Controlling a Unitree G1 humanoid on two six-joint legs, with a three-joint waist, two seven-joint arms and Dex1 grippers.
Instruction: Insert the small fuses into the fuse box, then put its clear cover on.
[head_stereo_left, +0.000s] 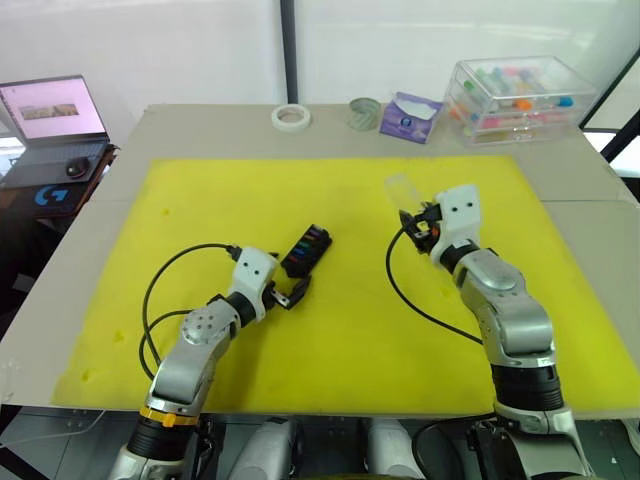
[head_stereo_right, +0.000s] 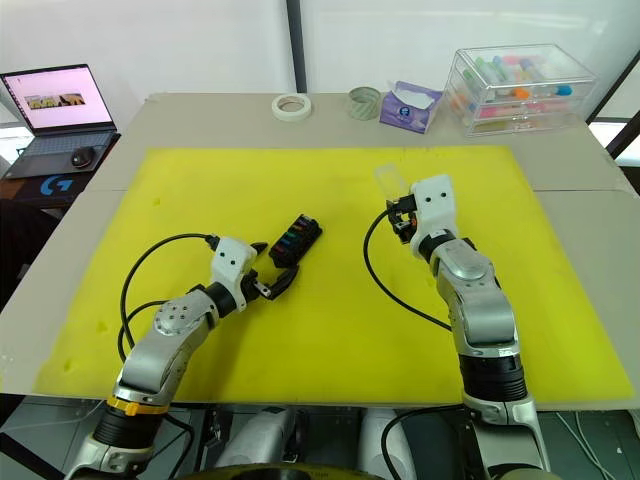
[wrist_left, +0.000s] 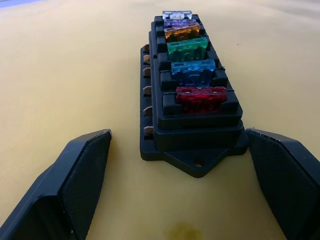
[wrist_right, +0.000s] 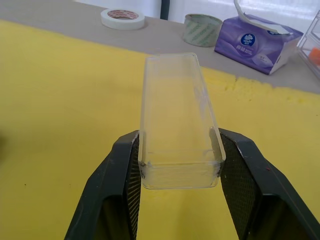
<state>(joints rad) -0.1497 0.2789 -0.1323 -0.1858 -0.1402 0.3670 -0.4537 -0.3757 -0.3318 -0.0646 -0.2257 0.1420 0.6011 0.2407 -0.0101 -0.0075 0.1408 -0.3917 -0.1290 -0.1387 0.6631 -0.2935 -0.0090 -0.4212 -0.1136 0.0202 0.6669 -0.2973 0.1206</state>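
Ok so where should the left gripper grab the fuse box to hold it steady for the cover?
Probably across its short width at the near end. The fuse box lies flat on the yellow mat, lengthwise between the open left gripper, its stepped side walls facing the fingers. Come in low and level along the mat, below the small fuses, leaving the top free.

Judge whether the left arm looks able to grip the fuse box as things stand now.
Probably yes. The left gripper is open, one of its fingers on each side of the fuse box, with only bare yellow mat around.
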